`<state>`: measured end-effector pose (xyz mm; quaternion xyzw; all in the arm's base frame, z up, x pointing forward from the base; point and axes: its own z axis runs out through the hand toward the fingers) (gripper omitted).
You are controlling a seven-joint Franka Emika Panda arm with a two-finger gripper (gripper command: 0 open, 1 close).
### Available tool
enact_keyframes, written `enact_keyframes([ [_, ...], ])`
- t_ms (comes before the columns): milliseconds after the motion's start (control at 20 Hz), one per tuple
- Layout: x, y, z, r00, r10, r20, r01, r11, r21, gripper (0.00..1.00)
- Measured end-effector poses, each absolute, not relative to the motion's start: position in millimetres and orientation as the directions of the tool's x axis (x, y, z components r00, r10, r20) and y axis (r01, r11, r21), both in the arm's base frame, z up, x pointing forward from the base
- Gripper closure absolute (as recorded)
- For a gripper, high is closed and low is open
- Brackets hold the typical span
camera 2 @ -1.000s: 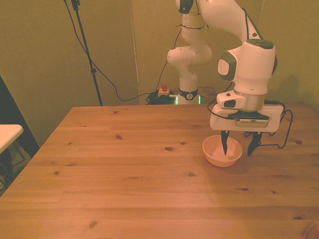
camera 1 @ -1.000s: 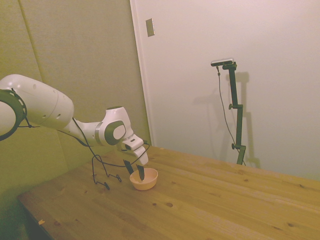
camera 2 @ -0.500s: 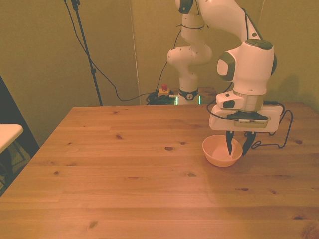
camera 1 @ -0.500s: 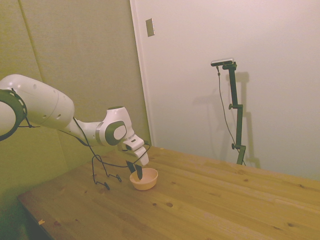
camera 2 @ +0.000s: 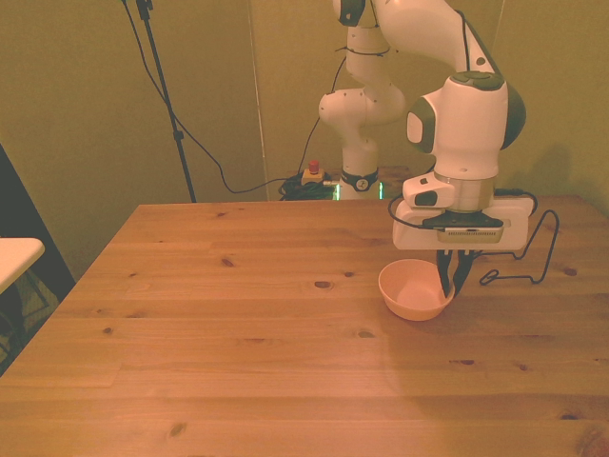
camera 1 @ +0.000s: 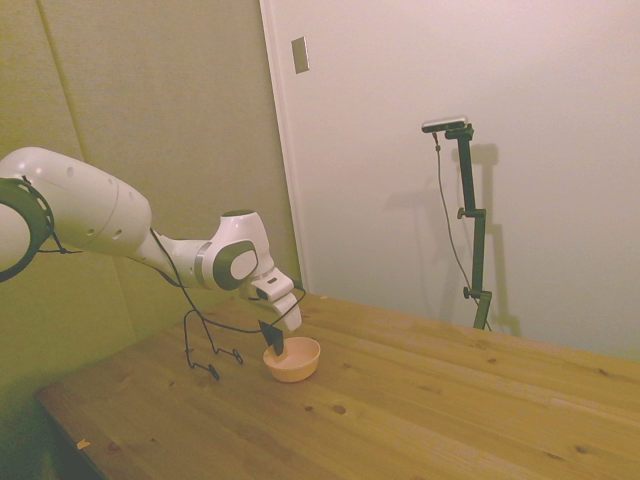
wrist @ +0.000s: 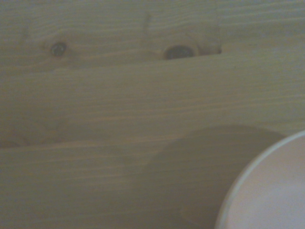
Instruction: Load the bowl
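Clamping the rim of the small round peach-pink matte bowl (camera 2: pixel 415 290), the white arm's two-finger gripper (camera 2: pixel 451 277) is showing its dark fingers pinched together on the bowl's edge, on the front view's right side. Bowl is sitting at or just off the wooden table (camera 2: pixel 238 324); can't tell if it's lifted, though wrist view is showing its shadow on the planks beside the pale rim (wrist: pixel 267 191). Thin black wire rack (camera 1: pixel 205 345) is standing just beside the bowl, w/ nothing in it. Judging progress: grasp looks done; carrying the bowl over & setting it into the rack is remaining.
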<state>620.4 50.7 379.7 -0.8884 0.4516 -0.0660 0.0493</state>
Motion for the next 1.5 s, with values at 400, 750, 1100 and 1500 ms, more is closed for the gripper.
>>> enact_keyframes([
  [400, 596.2, 32.4, 458.3, 0.627, -0.776, -0.062, -0.758, -0.591, -0.276, 1.0],
  [750, 566.9, 53.2, 475.4, 0.665, -0.73, -0.157, -0.722, -0.575, -0.384, 1.0],
  [1100, 542.6, 89.4, 469.1, 0.699, -0.639, -0.32, -0.696, -0.507, -0.507, 1.0],
  [1500, 535.9, 104.8, 467.6, 0.74, -0.574, -0.351, -0.655, -0.496, -0.57, 1.0],
])
